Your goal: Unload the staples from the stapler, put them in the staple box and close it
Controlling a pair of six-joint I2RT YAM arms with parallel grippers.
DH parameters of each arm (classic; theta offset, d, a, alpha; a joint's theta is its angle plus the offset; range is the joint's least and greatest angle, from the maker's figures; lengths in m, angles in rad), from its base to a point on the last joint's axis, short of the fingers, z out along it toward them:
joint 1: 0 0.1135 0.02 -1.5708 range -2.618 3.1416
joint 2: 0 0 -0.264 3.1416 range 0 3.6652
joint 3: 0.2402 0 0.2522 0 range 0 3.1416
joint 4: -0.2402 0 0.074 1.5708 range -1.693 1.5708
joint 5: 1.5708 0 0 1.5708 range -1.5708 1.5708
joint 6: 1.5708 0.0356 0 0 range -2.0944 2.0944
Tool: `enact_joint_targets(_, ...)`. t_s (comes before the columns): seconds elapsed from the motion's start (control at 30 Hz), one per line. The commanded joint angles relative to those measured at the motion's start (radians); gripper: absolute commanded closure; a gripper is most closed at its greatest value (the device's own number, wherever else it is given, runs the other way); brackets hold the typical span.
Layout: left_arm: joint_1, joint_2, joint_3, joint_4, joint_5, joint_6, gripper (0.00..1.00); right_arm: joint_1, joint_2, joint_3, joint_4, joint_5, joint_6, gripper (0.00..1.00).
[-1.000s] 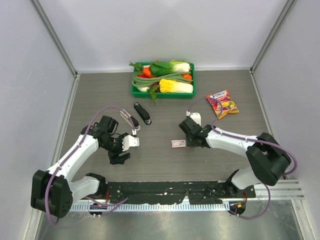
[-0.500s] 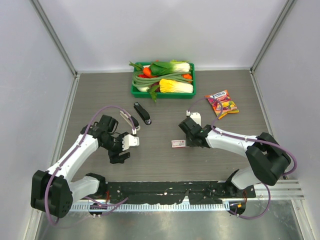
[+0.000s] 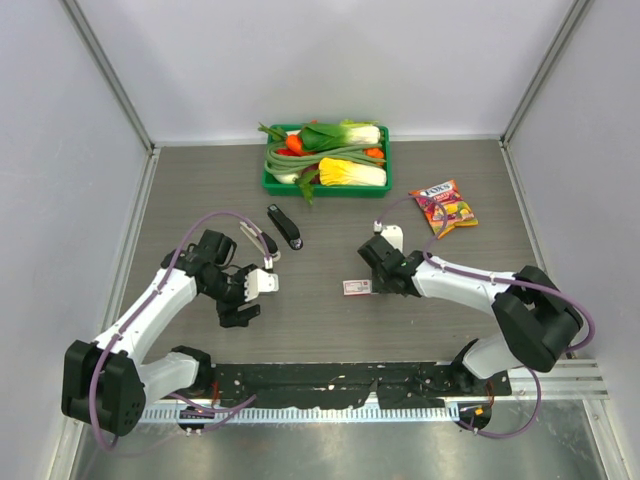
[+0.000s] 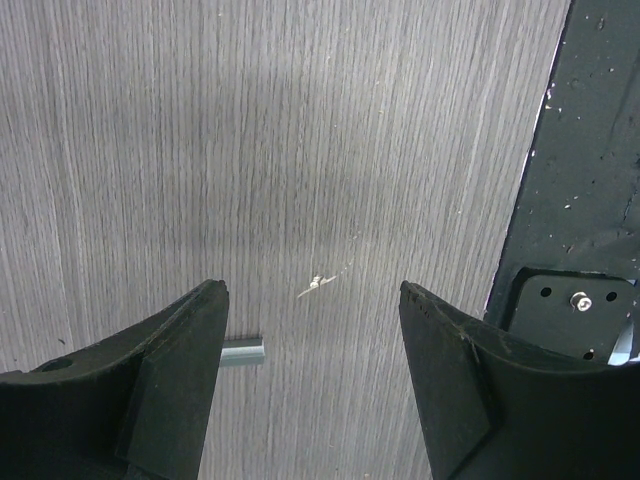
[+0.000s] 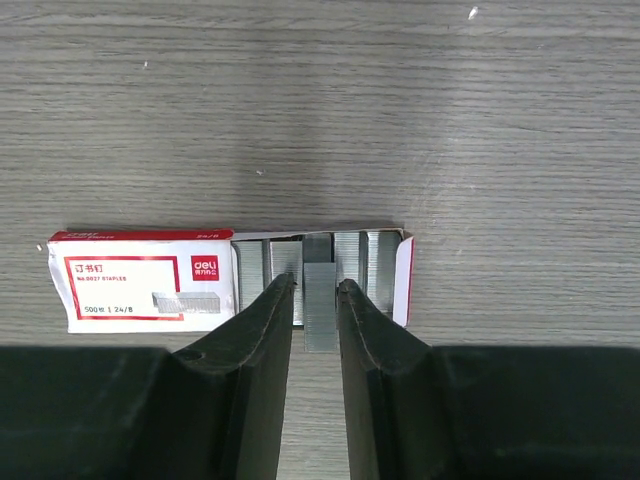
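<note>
The black stapler point(image 3: 285, 227) lies on the table left of centre, apart from both grippers. My right gripper point(image 5: 316, 290) is part open, with its fingers either side of a silver-grey strip of staples point(image 5: 320, 310) at the open end of a small red-and-white staple box point(image 5: 150, 280), which has more strips inside. In the top view this gripper point(image 3: 374, 281) sits at the box point(image 3: 356, 287). My left gripper point(image 4: 312, 300) is open and empty above bare table. A short silver strip of staples point(image 4: 243, 352) lies on the table beside its left finger point(image 4: 150, 390).
A green tray point(image 3: 272, 184) of vegetables stands at the back centre. A candy packet point(image 3: 443, 207) lies at the back right. The black mounting rail point(image 4: 590, 150) runs along the near table edge, close to the left gripper.
</note>
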Motion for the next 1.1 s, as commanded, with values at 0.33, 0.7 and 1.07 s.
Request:
enact_joint_targets(0.33,0.0,-0.012,0.025,-0.022,0.024,0.017,0.27,0.003,-0.03,-0.049,-0.039,0.008,0.047,0.69)
enact_joint_targets(0.7,0.0,-0.015,0.022,-0.019,0.023,0.014,0.27,0.003,-0.062,0.013,-0.085,0.049,0.021,0.67)
enact_joint_targets(1.07,0.0,-0.018,0.019,-0.022,0.024,0.014,0.28,0.003,-0.033,0.019,-0.04,0.019,0.014,0.68)
